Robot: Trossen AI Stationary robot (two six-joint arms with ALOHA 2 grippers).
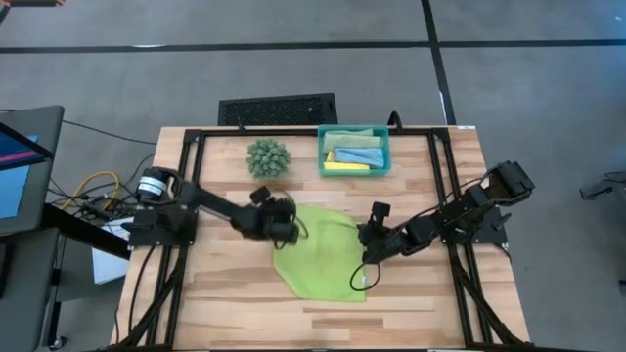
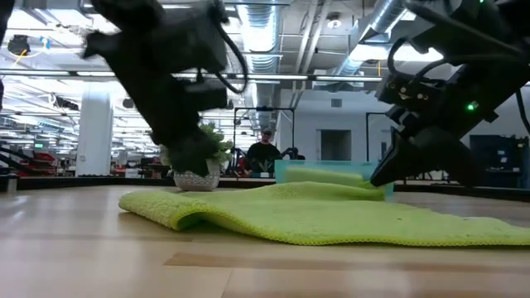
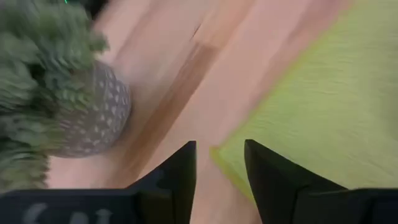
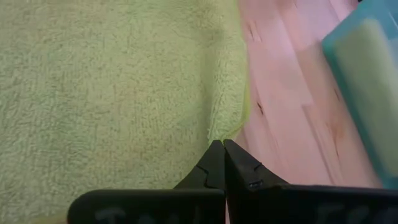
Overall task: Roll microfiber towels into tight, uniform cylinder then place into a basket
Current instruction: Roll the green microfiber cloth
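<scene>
We have the lime green towel [image 1: 318, 251] spread flat on the wooden table [image 1: 430, 303], just in front of the teal basket [image 1: 353, 152], because it has to lie open and smooth before we can roll it into a cylinder. Three other towels already sit inside that basket: a sage green one [image 1: 354, 134], a light blue one [image 1: 359, 154] and a yellow one [image 1: 348, 168], so this looks like the last one left to roll. Our left gripper [image 3: 219, 163] hovers over the towel's edge on the side nearest the potted plant ball [image 1: 268, 156], its fingers parted with nothing between them; we judge it is lined up over that border so it can take hold or tuck it. Our right gripper [image 4: 222, 148] sits at the towel's opposite edge, on the side toward the basket's right end, with its jaws clenched together; the wrist view shows the tips meeting right at the hem, though we cannot tell whether any cloth is pinched between them. Placing one gripper at each side lets us keep the cloth taut and the roll even. A black slotted grille [image 1: 278, 109] lies beyond the table, behind the plant ball.
</scene>
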